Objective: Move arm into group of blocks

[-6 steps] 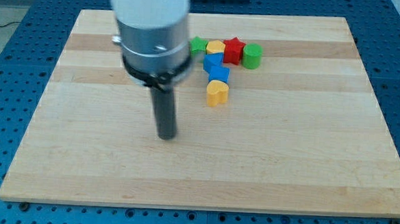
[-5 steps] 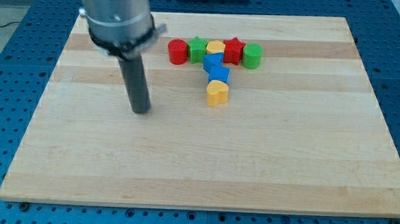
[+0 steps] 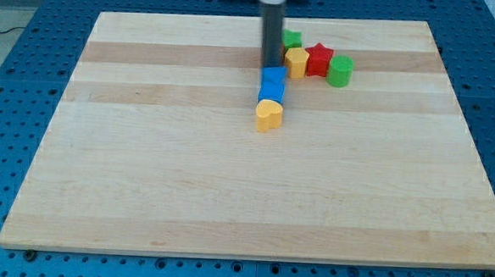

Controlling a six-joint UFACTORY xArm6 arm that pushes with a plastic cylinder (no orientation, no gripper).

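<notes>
My tip [image 3: 271, 66] rests on the pale wooden counter [image 3: 144, 167] inside the group, just above two blue blocks [image 3: 272, 84] and left of the yellow block [image 3: 297, 62]. A red star [image 3: 320, 59], green cylinder [image 3: 341, 70], small green block [image 3: 292, 40] and yellow heart [image 3: 268, 114] sit nearby; the rod has no end effector jaws.

Robotics lab bench — wooden board [image 3: 143, 192], blue perforated mounting table [image 3: 13, 75], small coloured blocks [image 3: 271, 93]
</notes>
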